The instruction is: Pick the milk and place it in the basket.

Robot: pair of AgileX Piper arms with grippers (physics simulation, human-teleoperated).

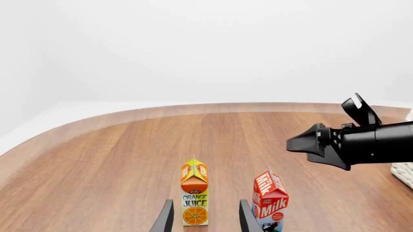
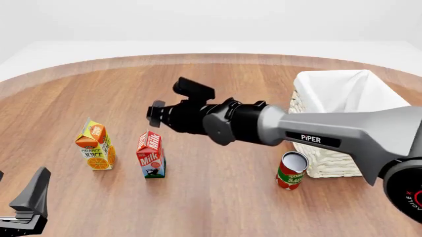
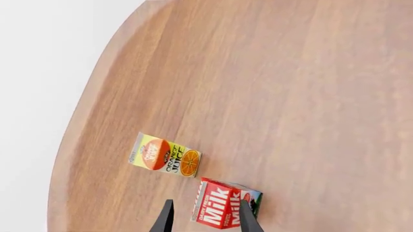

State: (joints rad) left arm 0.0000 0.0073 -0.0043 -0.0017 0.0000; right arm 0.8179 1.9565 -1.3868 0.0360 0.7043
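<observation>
Milk [image 2: 151,155] below right end effector [image 2: 157,114].

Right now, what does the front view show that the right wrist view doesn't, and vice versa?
Front only: the cream woven wicker basket with white lining, the red tomato sauce can beside it, the right arm's grey body and part of the left hand.
Right wrist only: the right hand's dark fingertips either side of the milk, apart, not gripping.
Both: the red gable-top milk carton, the orange-and-yellow juice carton, and the wooden table.
</observation>
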